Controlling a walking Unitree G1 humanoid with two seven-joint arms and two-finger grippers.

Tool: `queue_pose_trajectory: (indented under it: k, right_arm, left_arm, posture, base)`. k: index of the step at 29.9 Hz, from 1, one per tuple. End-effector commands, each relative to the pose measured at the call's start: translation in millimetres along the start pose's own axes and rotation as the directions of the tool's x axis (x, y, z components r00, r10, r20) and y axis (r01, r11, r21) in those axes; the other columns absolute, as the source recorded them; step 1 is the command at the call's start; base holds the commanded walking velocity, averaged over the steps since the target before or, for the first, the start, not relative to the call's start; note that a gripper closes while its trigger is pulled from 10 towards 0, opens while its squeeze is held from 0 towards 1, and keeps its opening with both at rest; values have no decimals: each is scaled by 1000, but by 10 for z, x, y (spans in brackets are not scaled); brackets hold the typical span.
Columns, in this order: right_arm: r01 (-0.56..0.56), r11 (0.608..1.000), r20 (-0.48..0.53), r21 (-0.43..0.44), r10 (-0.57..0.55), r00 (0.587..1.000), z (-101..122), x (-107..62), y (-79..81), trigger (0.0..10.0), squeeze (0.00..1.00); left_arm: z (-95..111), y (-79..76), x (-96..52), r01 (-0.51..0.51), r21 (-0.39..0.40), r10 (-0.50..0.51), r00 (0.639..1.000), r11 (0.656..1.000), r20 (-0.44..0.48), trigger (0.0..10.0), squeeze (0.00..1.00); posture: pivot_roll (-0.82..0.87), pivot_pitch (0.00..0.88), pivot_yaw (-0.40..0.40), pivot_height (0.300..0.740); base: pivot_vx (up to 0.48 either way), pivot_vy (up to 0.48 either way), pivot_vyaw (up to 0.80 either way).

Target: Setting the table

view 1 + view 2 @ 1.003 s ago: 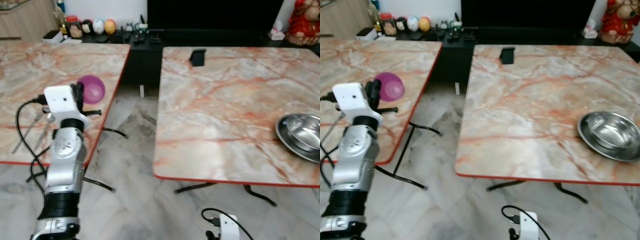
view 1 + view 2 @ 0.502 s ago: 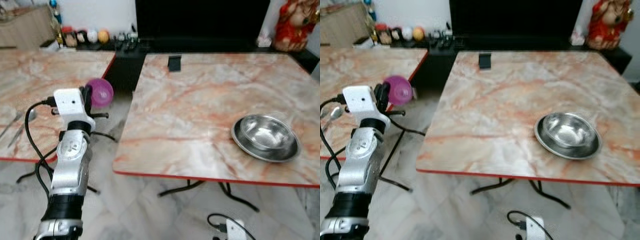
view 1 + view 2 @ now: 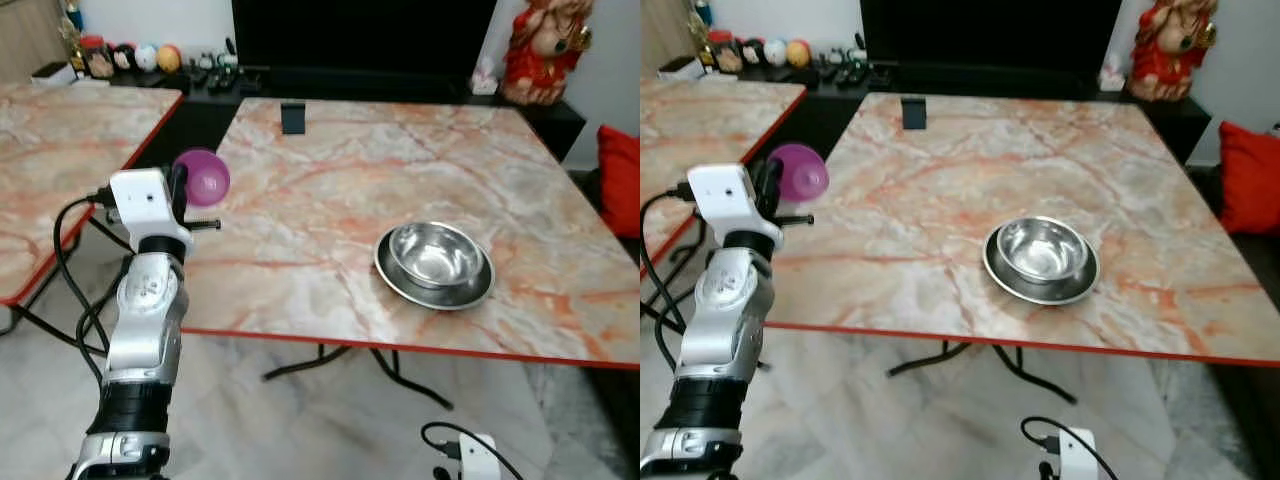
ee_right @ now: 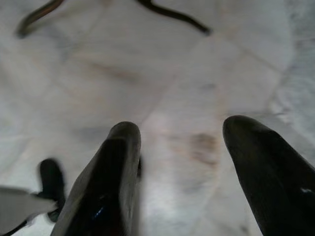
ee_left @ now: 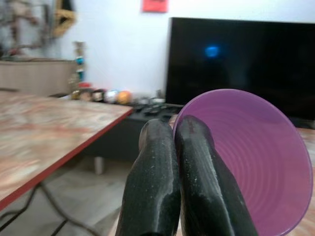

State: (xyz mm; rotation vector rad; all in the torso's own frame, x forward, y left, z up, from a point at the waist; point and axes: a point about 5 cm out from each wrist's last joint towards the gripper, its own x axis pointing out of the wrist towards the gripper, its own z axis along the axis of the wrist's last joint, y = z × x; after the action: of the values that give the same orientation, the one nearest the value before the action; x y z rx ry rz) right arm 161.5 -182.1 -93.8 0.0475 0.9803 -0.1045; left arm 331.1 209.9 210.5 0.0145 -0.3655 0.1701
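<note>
From the head views, the purple plastic bowl [image 3: 203,178] rides in the left tool [image 3: 180,190] at the marble desk's [image 3: 330,200] near-left corner, well apart from the steel bowl [image 3: 435,262] — it looks light, stiff and a little slick, best held by its rim. The left wrist view shows both fingers [image 5: 194,182] pinched tight on that rim. In the right wrist view, the right tool [image 4: 184,167] hangs wide open over the floor — empty.

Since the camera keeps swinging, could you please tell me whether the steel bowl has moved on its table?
No. The steel bowl keeps its place near the right table's front edge, far from the black holder; the picture shifted because the camera turned.
</note>
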Motion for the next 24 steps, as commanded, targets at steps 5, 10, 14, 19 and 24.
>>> queue_pose_trajectory:
  k: [5, 10, 14, 19, 24]
  right_arm:
    - [13, 1000, 0, -2, -13, 1000, 8, -1, -58, 10000, 0]
    - [14, 1000, 0, -3, -14, 1000, 7, -2, -61, 10000, 0]
    - [14, 1000, -1, -3, -14, 1000, 7, -2, -63, 10000, 0]
    - [14, 1000, -1, -6, -14, 1000, 8, -2, -69, 10000, 0]
    - [14, 1000, 0, -7, -14, 1000, 12, -2, -71, 10000, 0]
  left_arm:
    - [32, -37, 20, 10, -3, -10, 1000, 1000, 19, 10000, 0]
    - [30, -30, 20, 10, 0, -10, 1000, 1000, 19, 10000, 0]
    - [23, -20, 27, 9, 5, -9, 1000, 1000, 13, 10000, 0]
    - [-3, -5, 31, 11, 7, -11, 1000, 1000, -3, 10000, 0]
    - [-11, -14, 24, 40, 7, -40, 999, 999, -4, 10000, 0]
  posture:
    - [26, 0, -29, 740]
    - [24, 0, -30, 740]
    - [23, 0, -32, 740]
    - [25, 0, -36, 740]
    - [27, 0, -38, 740]
  base:
    - [0, -352, 0]
    - [0, -352, 0]
    - [0, -250, 0]
    - [0, 0, 0]
    - [0, 0, 0]
